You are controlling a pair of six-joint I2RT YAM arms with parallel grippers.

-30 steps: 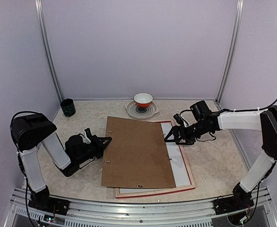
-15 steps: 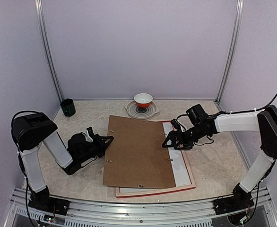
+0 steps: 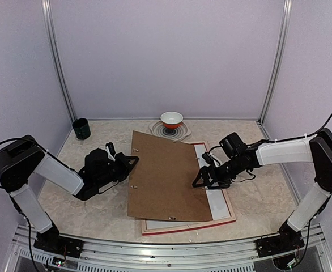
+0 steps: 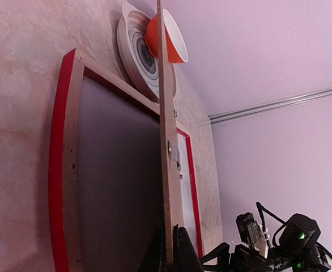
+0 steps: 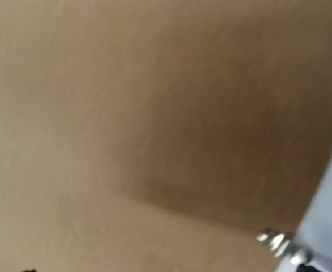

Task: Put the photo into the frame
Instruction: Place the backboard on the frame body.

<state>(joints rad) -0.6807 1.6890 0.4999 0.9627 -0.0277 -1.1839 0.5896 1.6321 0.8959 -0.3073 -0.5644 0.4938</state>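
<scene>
Top external: backing board [image 3: 166,175] over frame [image 3: 200,224]; bowl [image 3: 171,119] on plate [image 3: 182,134] behind.

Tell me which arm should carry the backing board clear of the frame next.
Left. The left end effector is shut on the left edge of the backing board, holding that side lifted off the frame. The right end effector stands open by the board's right edge, gripping nothing.

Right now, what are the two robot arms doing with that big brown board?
The left end effector is pinched shut on the left edge of the brown backing board, holding that side up off the red frame lying on the table. The right end effector is open at the board's right edge. No photo shows.
</scene>
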